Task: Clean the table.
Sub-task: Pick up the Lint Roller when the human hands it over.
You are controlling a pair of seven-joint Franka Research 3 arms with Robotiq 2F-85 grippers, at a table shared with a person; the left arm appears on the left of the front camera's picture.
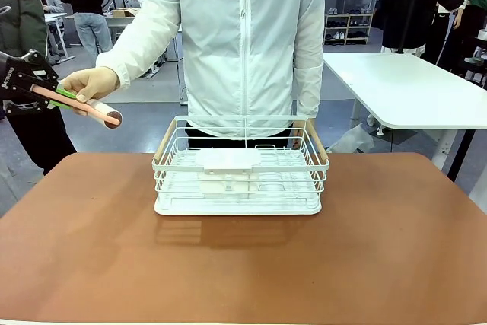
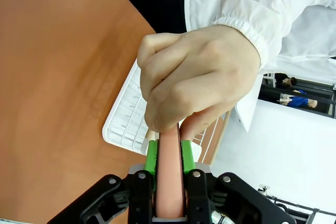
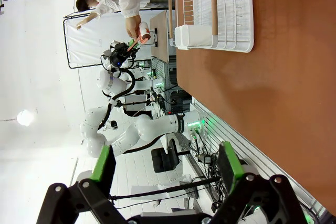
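Two holders share a pink stick and a white roll. The left gripper (image 1: pixel 67 98) has its green pads clamped on the stick, and the person's hand (image 1: pixel 90 81) wraps the roll, so this looks like a handover at the point where neither side has let go. It takes place in the air off the far left corner of the table (image 1: pixel 243 264), probably because the person's reach and the arm's reach meet there. A white wire rack (image 1: pixel 236 208) stands at the middle of the far edge, just in front of the person. It is the one thing on the brown top, and a likely home for the stick. The right gripper (image 3: pixel 166 162) waits well apart from the exchange, fingers spread with nothing between them, presumably kept clear until needed.
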